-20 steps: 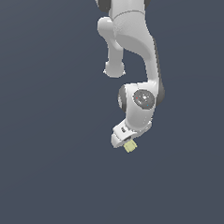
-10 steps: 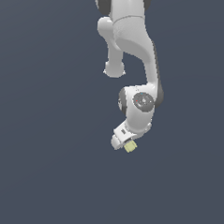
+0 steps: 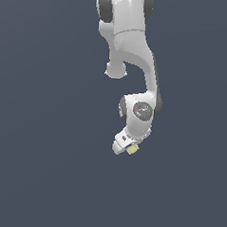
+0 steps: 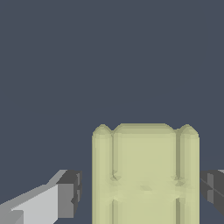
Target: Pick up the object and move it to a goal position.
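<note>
The object (image 3: 132, 149) is a small pale yellow-green boxy block on the dark grey floor, just below the white arm's hand in the exterior view. In the wrist view the object (image 4: 145, 175) fills the space between my two fingers. My gripper (image 3: 126, 145) is lowered over the block. In the wrist view my gripper (image 4: 140, 192) is open, with one dark finger pad (image 4: 69, 194) clearly apart from the block and the other pad (image 4: 213, 189) very close to its opposite side. I cannot see the pads pressing on the block.
The white arm (image 3: 131, 50) reaches down from the top of the exterior view. A plain dark grey floor (image 3: 40, 168) surrounds the block. No goal marker shows in either view.
The arm's wrist has come down a little toward the block over the last second. The block has stayed where it was.
</note>
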### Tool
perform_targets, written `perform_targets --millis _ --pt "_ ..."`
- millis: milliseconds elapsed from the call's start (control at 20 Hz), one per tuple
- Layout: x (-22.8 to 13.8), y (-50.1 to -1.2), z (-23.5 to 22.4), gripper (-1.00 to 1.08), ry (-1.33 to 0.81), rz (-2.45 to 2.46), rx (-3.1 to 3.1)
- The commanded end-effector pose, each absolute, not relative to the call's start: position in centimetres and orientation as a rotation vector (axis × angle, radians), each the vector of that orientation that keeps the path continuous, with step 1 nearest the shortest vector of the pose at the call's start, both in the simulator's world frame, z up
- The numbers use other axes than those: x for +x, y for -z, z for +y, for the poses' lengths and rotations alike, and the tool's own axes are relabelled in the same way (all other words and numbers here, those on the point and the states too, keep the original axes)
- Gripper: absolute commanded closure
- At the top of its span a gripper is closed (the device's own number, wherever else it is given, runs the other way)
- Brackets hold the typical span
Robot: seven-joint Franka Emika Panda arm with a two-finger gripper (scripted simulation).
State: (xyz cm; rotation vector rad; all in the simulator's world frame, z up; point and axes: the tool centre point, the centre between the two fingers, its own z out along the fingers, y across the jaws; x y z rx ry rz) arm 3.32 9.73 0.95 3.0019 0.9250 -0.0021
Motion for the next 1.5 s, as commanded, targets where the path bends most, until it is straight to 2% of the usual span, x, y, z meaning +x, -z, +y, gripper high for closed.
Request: perform_targets --millis 0,50,800,1450 --pt "3.4 -0.7 9.8 -0.92 0.0 0.927 3.002" --pt "3.4 -0.7 9.8 1.08 0.0 0.927 3.002" --pt "3.7 -1.3 10.0 1.08 0.003 0.931 3.0" --pt "8.0 -5.2 11.9 1.08 0.002 0.929 3.002"
